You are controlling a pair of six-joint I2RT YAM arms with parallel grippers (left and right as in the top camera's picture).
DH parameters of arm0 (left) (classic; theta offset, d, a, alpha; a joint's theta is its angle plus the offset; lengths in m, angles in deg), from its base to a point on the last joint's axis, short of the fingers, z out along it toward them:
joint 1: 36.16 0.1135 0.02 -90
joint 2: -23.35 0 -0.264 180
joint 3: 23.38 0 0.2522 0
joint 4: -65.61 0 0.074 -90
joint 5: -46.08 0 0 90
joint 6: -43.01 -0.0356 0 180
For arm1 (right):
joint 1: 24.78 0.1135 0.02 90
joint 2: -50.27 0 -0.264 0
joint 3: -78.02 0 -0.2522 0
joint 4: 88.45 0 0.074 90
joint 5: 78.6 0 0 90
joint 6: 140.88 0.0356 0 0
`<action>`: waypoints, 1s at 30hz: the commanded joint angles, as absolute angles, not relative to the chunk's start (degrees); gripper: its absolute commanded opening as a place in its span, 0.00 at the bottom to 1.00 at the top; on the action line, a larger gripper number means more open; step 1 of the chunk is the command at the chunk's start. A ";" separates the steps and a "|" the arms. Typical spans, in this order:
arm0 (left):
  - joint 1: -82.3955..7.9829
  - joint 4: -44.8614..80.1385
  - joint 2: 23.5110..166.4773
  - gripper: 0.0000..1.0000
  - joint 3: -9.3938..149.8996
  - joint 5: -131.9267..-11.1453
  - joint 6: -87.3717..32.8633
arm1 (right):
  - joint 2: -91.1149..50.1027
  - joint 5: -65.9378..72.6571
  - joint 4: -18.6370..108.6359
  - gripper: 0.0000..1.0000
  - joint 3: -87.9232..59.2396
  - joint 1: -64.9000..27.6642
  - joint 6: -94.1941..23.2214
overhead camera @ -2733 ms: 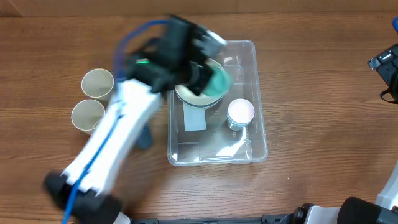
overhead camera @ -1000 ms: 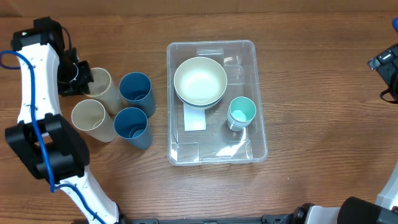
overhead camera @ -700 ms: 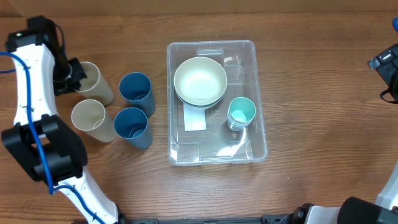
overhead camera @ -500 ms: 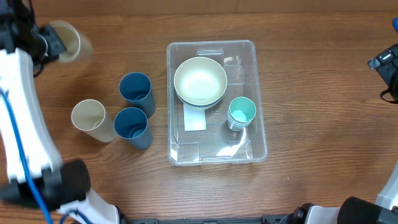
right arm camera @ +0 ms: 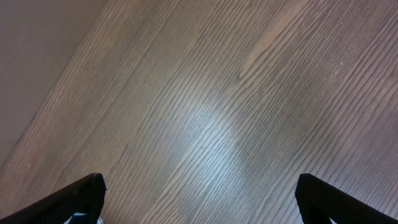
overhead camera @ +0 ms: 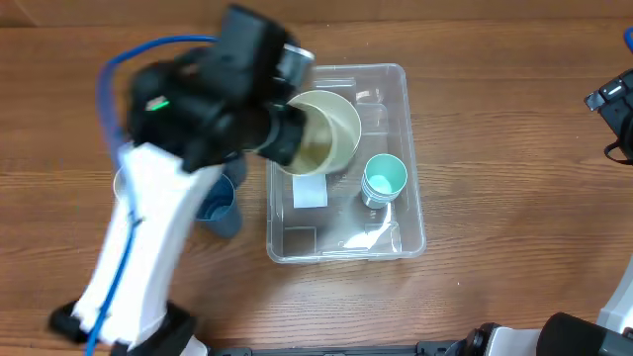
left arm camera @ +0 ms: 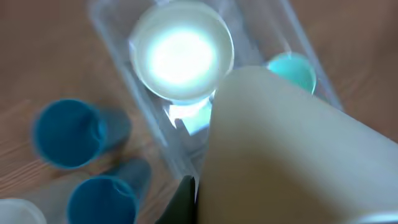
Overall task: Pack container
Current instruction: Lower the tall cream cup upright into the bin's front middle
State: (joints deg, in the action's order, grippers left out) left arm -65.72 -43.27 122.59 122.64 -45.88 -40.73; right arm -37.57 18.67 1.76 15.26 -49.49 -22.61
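The container is seen at mid-bench, upright and open, with its white label partly showing through the bottom. At least three items are already lodged inside: a cream bowl toward the far end, and a teal cup nested in another cup, standing just beside it toward the near right. The left tool is held over the container's left wall, and a cream cup is carried at its mouth, tipped on its side above the bowl, clear of the bench. The fingers themselves are hidden by the cup and by motion blur, but the cup is aloft and so is judged to be clamped. In the left wrist view a blue cup and a second blue cup are noted outside the container, beside its left wall, and a pale rim at the lower corner is taken to be a further cream cup, though it is too blurred to confirm. The right tool is parked well apart at the bench's right edge, fingers spread wide over bare wood, nothing held. Packing is judged roughly half done: at least three pieces in, one about to be lowered, two or three left outside.
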 commanded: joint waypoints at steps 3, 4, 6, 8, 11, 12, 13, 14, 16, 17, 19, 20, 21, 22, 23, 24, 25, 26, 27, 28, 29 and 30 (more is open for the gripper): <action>-72.54 -42.98 132.34 0.04 119.85 -44.98 -44.95 | -37.52 18.63 2.04 1.00 15.48 -49.38 -22.55; -72.63 -42.81 134.19 0.04 119.85 -44.98 -44.93 | -37.52 18.65 2.04 1.00 15.48 -49.38 -22.55; -72.60 -42.65 136.82 0.04 119.85 -44.98 -44.93 | -37.52 18.63 2.02 1.00 15.48 -49.38 -22.55; -72.63 -42.81 139.96 0.04 119.85 -45.00 -44.95 | -37.52 18.63 2.02 1.00 15.48 -49.38 -22.55; -73.00 -43.99 143.18 0.04 119.85 -45.68 -46.39 | -37.52 18.63 2.02 1.00 15.48 -49.38 -22.55; -73.30 -44.31 143.81 0.04 119.85 -45.68 -46.78 | -37.52 18.63 2.02 1.00 15.48 -49.38 -22.55; -73.65 -44.36 144.14 0.04 119.85 -45.68 -46.85 | -37.52 18.63 2.02 1.00 15.48 -49.38 -22.55; -73.83 -44.18 144.25 0.04 119.85 -45.66 -46.85 | -37.52 18.63 2.02 1.00 15.48 -49.38 -22.55; -74.02 -43.75 144.21 0.04 119.87 -45.66 -46.85 | -37.52 18.65 2.02 1.00 15.48 -49.38 -22.55; -74.07 -43.59 144.21 0.04 119.87 -45.66 -46.85 | -37.52 18.63 2.04 1.00 15.48 -49.38 -22.55; -74.07 -43.68 143.94 0.04 120.33 -45.94 -46.83 | -37.52 18.63 2.02 1.00 15.48 -49.38 -22.55; -74.09 -43.75 143.59 0.04 120.76 -46.38 -46.83 | -37.52 18.65 2.04 1.00 15.48 -49.38 -22.55; -74.11 -43.81 142.63 0.04 121.73 -46.55 -46.76 | -37.52 18.65 2.02 1.00 15.48 -49.38 -22.55; -74.11 -43.86 141.56 0.04 122.67 -46.53 -46.56 | -37.52 18.63 2.02 1.00 15.48 -49.38 -22.55; -74.11 -43.86 140.55 0.04 123.50 -46.53 -46.32 | -37.52 18.65 2.02 1.00 15.48 -49.38 -22.55; -74.11 -43.86 139.09 0.04 124.68 -46.51 -46.00 | -37.52 18.63 2.02 1.00 15.48 -49.38 -22.55; -74.09 -43.97 137.41 0.04 125.75 -46.44 -45.89 | -37.52 18.63 2.02 1.00 15.48 -49.38 -22.55; -74.09 -44.05 136.10 0.04 126.27 -46.40 -45.82 | -37.52 18.63 2.04 1.00 15.48 -49.38 -22.55; -73.98 -44.27 134.24 0.04 126.47 -46.03 -45.71 | -37.52 18.65 2.04 1.00 15.48 -49.38 -22.55; -73.89 -44.82 132.77 0.04 126.47 -45.13 -45.71 | -37.52 18.63 2.02 1.00 15.48 -49.38 -22.55; -73.87 -44.97 131.57 0.04 126.45 -44.08 -45.71 | -37.52 18.63 2.02 1.00 15.48 -49.38 -22.55; -73.89 -44.97 130.04 0.04 126.40 -43.78 -45.69 | -37.52 18.65 2.02 1.00 15.48 -49.38 -22.55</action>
